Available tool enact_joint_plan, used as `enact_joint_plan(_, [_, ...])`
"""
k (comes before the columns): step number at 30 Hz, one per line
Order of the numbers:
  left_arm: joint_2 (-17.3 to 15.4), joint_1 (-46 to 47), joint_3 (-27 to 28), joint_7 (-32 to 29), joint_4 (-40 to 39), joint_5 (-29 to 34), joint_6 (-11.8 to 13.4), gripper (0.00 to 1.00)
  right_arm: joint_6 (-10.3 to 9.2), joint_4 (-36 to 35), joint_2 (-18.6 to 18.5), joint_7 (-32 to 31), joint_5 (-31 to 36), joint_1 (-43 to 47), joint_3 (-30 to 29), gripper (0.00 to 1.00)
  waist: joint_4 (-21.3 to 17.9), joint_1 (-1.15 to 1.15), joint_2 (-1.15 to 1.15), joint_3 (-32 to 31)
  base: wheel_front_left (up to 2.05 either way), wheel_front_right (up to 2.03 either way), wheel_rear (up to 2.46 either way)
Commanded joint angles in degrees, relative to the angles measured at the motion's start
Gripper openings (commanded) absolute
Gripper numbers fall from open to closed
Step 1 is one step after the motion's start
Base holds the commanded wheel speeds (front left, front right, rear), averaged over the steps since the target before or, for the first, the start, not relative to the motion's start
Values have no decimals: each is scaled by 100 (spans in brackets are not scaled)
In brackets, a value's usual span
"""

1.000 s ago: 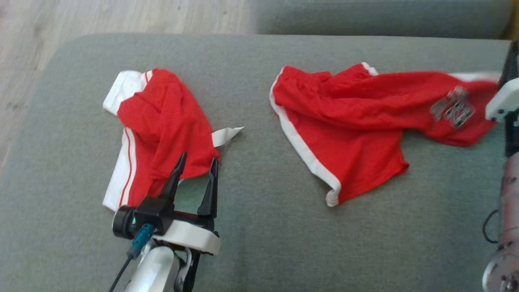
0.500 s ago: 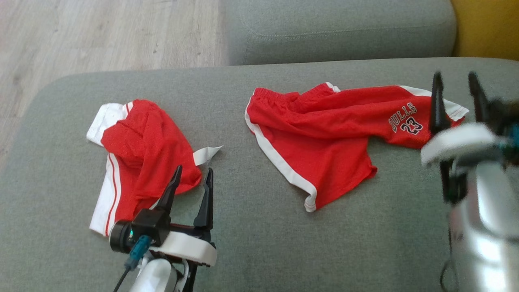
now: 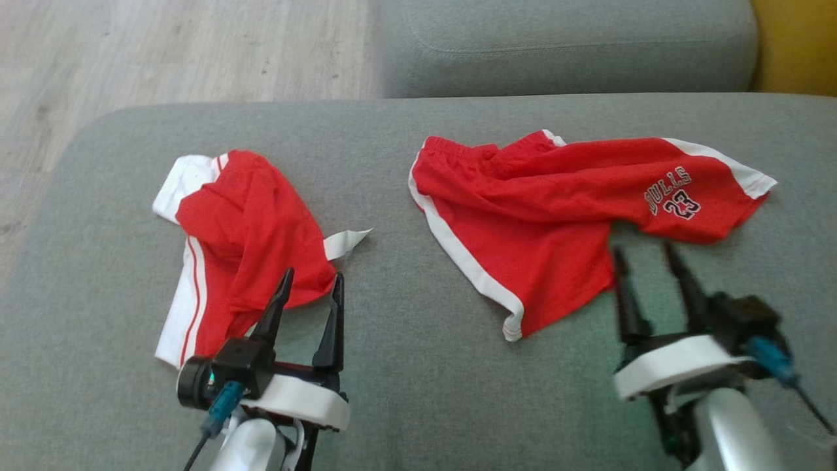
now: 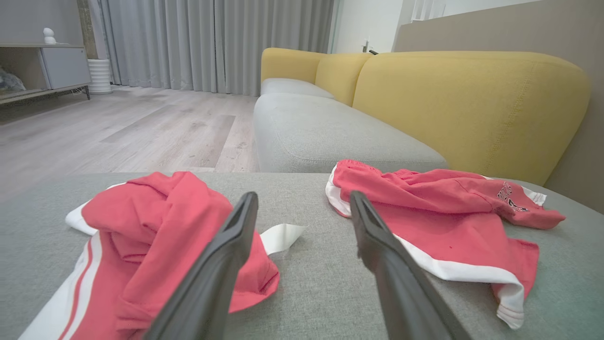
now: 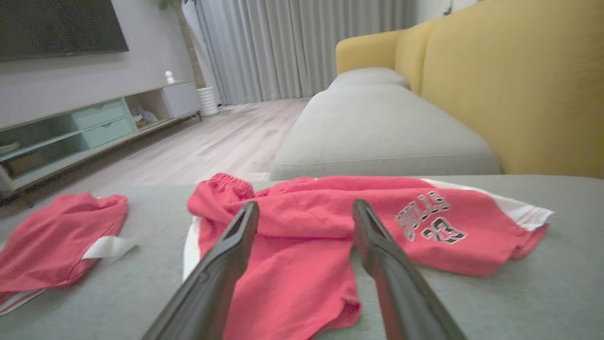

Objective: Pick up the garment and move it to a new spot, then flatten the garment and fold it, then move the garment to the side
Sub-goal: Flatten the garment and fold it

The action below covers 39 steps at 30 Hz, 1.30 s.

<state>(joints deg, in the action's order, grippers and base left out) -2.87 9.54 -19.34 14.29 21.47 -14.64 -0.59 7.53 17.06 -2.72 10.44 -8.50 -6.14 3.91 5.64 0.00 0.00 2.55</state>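
shorts loose on the grey cushion, both grippers empty

we see the red shorts [image 3: 556,216] lying rumpled on the right half of the seat. they have a white side stripe, white hems and a "bulls 23" print on one leg. nothing grips them. our right gripper [image 3: 643,250] has its fingers spread and holds nothing, with the tips at the near edge of the cloth. our left gripper [image 3: 312,275] is likewise spread and empty, at the near edge of a second red and white garment [image 3: 248,222] that lies bunched on the left half, well apart from the shorts.

both pieces rest on a grey fabric cushion [image 3: 418,379]. another grey seat [image 3: 562,46] lies beyond it, and pale wood floor [image 3: 163,52] to the left. the wrist views show a yellow backrest [image 4: 472,104], grey curtains [image 4: 212,42] and a low cabinet [image 5: 94,123].

the long axis of the shorts runs left to right across the head view. the gathered waistband lies at the left end and the printed leg reaches right. the other leg angles toward us.
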Motion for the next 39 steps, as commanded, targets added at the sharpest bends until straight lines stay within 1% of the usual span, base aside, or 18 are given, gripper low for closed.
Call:
enact_joint_plan(1, [-2,198,181,71,-173,3,-25,100,-4,-189,-17,-55,-2,-82,222,100,27,0,0,23,0,0,0])
enact_joint_plan(7, [-2,229,138,71,-131,-17,-35,100,-4,11,-17,-931,-97,-8,1216,100,185,0,0,117,0,0,0])
enact_joint_plan(10, [-1,260,84,71,-123,-58,-23,100,-4,194,-16,-1257,-22,-45,1431,100,295,0,0,178,0,0,0])
enact_joint_plan(14, [-1,291,62,71,-103,-103,-7,100,-4,502,-16,-1572,171,-137,1451,100,404,0,0,242,0,0,0])
enact_joint_plan(22, [-1,304,77,71,-94,-133,10,100,-4,992,-16,-1566,315,-515,1422,100,528,0,0,356,0,0,0])
enact_joint_plan(29, [-1,347,107,71,-98,-117,16,100,-4,1246,-16,-1591,319,-772,1500,100,521,0,0,430,0,0,0])
enact_joint_plan(30, [-1,353,118,71,-95,-113,15,100,-4,1277,-16,-1596,345,-796,1501,94,511,0,0,434,0,0,0])
enact_joint_plan(31, [-1,357,129,71,-90,-107,16,100,-4,1309,-16,-1594,363,-815,1507,44,498,0,0,432,0,0,0])
enact_joint_plan(32, [-1,358,140,71,-84,-100,17,100,-4,1334,-16,-1580,375,-826,1511,0,477,0,0,422,0,0,0])
enact_joint_plan(36, [-1,349,175,71,-57,-83,16,100,-4,1363,-16,-1489,469,-807,1409,0,392,0,0,350,0,0,0])
enact_joint_plan(39, [-1,317,200,71,-55,-88,20,100,-4,1348,-16,-1400,630,-697,1113,0,282,0,0,245,0,0,0])
